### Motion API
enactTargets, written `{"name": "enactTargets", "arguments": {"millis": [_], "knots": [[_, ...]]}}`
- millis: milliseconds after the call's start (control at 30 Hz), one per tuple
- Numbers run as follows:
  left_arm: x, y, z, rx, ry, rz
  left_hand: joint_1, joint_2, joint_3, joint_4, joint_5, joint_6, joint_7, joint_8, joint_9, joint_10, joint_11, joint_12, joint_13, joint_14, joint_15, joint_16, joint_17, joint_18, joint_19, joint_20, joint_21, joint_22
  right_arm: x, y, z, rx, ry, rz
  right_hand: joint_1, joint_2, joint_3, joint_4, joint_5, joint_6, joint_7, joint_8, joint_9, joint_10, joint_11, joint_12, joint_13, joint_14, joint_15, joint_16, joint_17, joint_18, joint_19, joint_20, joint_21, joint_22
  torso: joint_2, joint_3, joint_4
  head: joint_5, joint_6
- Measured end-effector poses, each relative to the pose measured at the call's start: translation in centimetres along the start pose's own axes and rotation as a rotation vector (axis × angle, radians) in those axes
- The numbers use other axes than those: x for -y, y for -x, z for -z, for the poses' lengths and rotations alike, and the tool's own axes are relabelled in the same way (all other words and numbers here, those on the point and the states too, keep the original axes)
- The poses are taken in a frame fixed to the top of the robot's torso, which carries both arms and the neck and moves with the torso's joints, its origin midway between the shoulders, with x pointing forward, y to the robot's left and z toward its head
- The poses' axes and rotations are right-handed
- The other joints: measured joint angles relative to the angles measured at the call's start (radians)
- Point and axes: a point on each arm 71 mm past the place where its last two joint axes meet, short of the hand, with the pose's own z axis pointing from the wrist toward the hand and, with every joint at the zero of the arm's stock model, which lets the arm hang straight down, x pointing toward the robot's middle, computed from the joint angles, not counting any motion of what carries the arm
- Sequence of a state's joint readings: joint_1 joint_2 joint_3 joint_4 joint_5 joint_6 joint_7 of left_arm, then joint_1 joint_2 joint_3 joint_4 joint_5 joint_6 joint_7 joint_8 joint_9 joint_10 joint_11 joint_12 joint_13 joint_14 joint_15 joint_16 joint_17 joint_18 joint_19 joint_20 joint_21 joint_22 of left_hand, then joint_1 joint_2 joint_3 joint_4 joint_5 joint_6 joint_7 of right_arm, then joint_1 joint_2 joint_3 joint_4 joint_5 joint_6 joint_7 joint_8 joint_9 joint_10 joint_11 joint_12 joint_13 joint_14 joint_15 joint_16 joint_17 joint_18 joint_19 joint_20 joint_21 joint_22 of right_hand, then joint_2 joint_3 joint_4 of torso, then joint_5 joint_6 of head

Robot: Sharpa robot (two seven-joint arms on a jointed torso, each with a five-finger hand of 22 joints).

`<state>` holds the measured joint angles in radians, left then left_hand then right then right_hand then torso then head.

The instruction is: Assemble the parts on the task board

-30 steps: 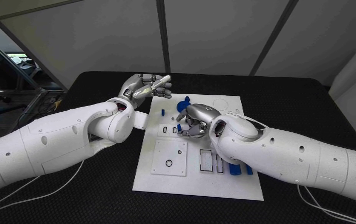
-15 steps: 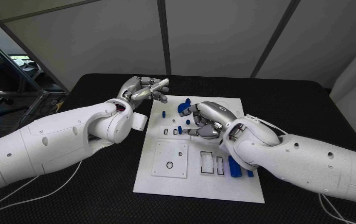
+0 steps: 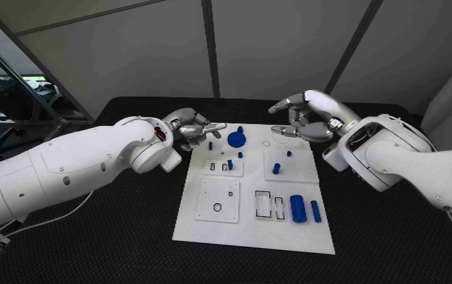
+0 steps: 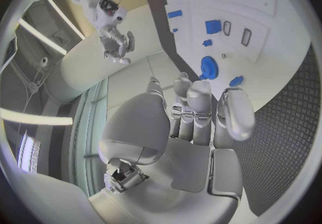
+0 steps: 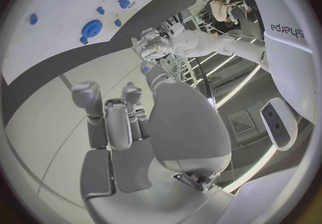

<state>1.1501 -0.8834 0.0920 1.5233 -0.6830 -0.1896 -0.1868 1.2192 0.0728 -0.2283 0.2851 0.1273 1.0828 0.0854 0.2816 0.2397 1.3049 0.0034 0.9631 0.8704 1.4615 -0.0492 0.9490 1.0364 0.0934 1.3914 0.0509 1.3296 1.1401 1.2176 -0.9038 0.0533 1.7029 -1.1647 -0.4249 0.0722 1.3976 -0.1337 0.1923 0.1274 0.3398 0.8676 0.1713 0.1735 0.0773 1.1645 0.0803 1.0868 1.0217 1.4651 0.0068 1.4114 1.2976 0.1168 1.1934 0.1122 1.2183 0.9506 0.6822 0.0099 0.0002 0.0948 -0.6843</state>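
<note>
Lying flat in the middle of the black table [image 3: 113, 232], the white board [image 3: 253, 232] is seen with small blue parts spread over it. A blue gear [image 3: 236, 139] stands near the far edge, with a small blue peg [image 3: 210, 145] just beside it on the left. Two more short pegs [image 3: 277, 168] are set upright nearer the board's middle — one beside a row of small slots. Two blue cylinders [image 3: 298, 208] are laid side by side near the right edge, next to a pair of rectangular cut-outs. A raised square plate [image 3: 217, 200] with a round hole is fixed on the left half.

The left robot hand [image 3: 193, 127] is held above the board's far left corner, fingers curled in, nothing visibly grasped. The right robot hand [image 3: 309, 115] is raised beyond the far right corner — fingers bent and apart, nothing in it.
</note>
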Motion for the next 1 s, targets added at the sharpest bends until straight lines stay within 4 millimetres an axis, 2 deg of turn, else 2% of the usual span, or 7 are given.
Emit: {"name": "enactTargets", "arguments": {"millis": [100, 167, 200, 233, 400, 567, 1000], "knots": [[0.3, -0.3, -0.7, -0.039, 0.067, -0.123, -0.005, 0.005, -0.014, 0.003, -0.005, -0.008, -0.008, 0.043, 0.056, 0.011, -0.003, 0.121, 0.127, -0.002, -0.002, 0.0, 0.009, -0.001, 0.015, 0.0, 0.04, 0.061, 1.0, 0.9, 0.1, 0.017, -0.033, -0.021, 0.0, 0.0, 0.0, 0.0, 0.006, 0.0, 0.0, 0.006, -0.001, -0.004, -0.004, -0.004, -0.005, 0.0, 0.0, -0.005, -0.005, 0.0, 0.0, 0.0, -0.004, -0.006, -0.007, 0.0037, -0.0012, 0.003, -0.005], [0.5, -0.4, -1.2, -0.053, 0.108, -0.205, -0.007, 0.007, -0.019, 0.001, -0.005, -0.013, -0.013, 0.064, 0.086, 0.011, -0.003, 0.149, 0.158, -0.005, -0.005, 0.0, 0.013, -0.002, 0.017, 0.001, 0.05, 0.079, 1.4, 1.4, 0.1, 0.027, -0.049, -0.033, 0.0, 0.0, 0.001, -0.001, 0.019, 0.0, 0.0, 0.006, -0.002, -0.004, -0.004, -0.007, -0.01, 0.0, 0.0, -0.008, -0.007, 0.0, 0.0, 0.0, -0.011, -0.011, -0.012, 0.0061, -0.0012, 0.004, -0.009], [0.6, -0.5, -1.5, -0.059, 0.123, -0.236, -0.007, 0.008, -0.022, 0.003, -0.005, -0.016, -0.015, 0.072, 0.099, 0.011, -0.003, 0.155, 0.165, -0.005, -0.005, 0.0, 0.014, -0.012, 0.017, 0.001, 0.052, 0.082, 1.6, 1.5, 0.1, 0.03, -0.054, -0.037, 0.0, 0.0, 0.003, -0.003, 0.024, 0.0, 0.0, 0.009, -0.002, -0.004, -0.004, -0.007, -0.011, 0.0, 0.0, -0.009, -0.008, 0.0, 0.0, 0.0, -0.011, -0.013, -0.014, 0.0071, -0.0012, 0.004, -0.011], [0.7, -0.7, -1.7, -0.065, 0.137, -0.268, -0.007, 0.008, -0.026, 0.001, -0.005, -0.023, -0.014, 0.077, 0.109, 0.011, -0.003, 0.158, 0.169, -0.005, -0.005, 0.0, 0.015, -0.04, 0.017, 0.001, 0.052, 0.084, 1.7, 1.6, 0.1, 0.032, -0.06, -0.041, 0.0, 0.0, 0.003, -0.003, 0.026, 0.0, 0.0, 0.009, -0.002, -0.004, -0.004, -0.007, -0.012, 0.0, 0.0, -0.009, -0.008, 0.0, 0.0, 0.0, -0.011, -0.013, -0.016, 0.0079, -0.0008, 0.004, -0.012], [1.2, -2.0, -3.2, -0.098, 0.193, -0.42, -0.022, -0.007, -0.04, 0.002, -0.009, -0.037, -0.011, 0.094, 0.141, 0.011, -0.003, 0.166, 0.182, -0.005, -0.005, 0.0, 0.018, -0.039, 0.017, 0.001, 0.06, 0.103, 2.2, 2.0, 0.1, 0.038, -0.08, -0.058, 0.0, 0.0, 0.003, -0.003, 0.03, 0.0, 0.0, 0.009, -0.002, -0.004, -0.004, -0.007, -0.015, 0.0, 0.0, -0.013, -0.011, 0.0, 0.0, 0.0, -0.016, -0.016, -0.025, 0.01, 0.003, 0.005, -0.023], [1.9, -3.0, -4.2, -0.114, 0.215, -0.509, -0.028, -0.006, -0.042, 0.004, -0.009, -0.04, -0.014, 0.109, 0.166, 0.011, -0.003, 0.183, 0.2, -0.003, -0.007, 0.0, 0.021, -0.039, 0.029, -0.004, 0.075, 0.127, 2.4, 2.0, -0.2, 0.038, -0.089, -0.069, 0.0, 0.0, 0.003, -0.003, 0.03, 0.0, 0.0, 0.009, -0.002, -0.004, -0.004, -0.01, -0.016, 0.0, 0.0, -0.015, -0.013, 0.0, -0.003, -0.003, -0.016, -0.02, -0.028, 0.0114, 0.0035, 0.008, -0.025], [2.5, -4.8, -5.6, -0.169, 0.247, -0.608, -0.033, -0.001, -0.045, 0.002, -0.009, -0.043, -0.018, 0.129, 0.199, 0.015, -0.007, 0.201, 0.222, -0.002, -0.008, 0.0, 0.022, -0.039, 0.04, -0.001, 0.092, 0.157, 2.7, 1.6, -0.8, 0.027, -0.108, -0.083, 0.0, 0.0, 0.002, -0.003, 0.035, 0.0, 0.0, 0.013, -0.002, -0.003, -0.004, -0.01, -0.019, 0.0, 0.0, -0.016, -0.017, 0.0, -0.003, -0.003, -0.022, -0.026, -0.025, 0.0089, 0.0044, 0.004, -0.032]]}}
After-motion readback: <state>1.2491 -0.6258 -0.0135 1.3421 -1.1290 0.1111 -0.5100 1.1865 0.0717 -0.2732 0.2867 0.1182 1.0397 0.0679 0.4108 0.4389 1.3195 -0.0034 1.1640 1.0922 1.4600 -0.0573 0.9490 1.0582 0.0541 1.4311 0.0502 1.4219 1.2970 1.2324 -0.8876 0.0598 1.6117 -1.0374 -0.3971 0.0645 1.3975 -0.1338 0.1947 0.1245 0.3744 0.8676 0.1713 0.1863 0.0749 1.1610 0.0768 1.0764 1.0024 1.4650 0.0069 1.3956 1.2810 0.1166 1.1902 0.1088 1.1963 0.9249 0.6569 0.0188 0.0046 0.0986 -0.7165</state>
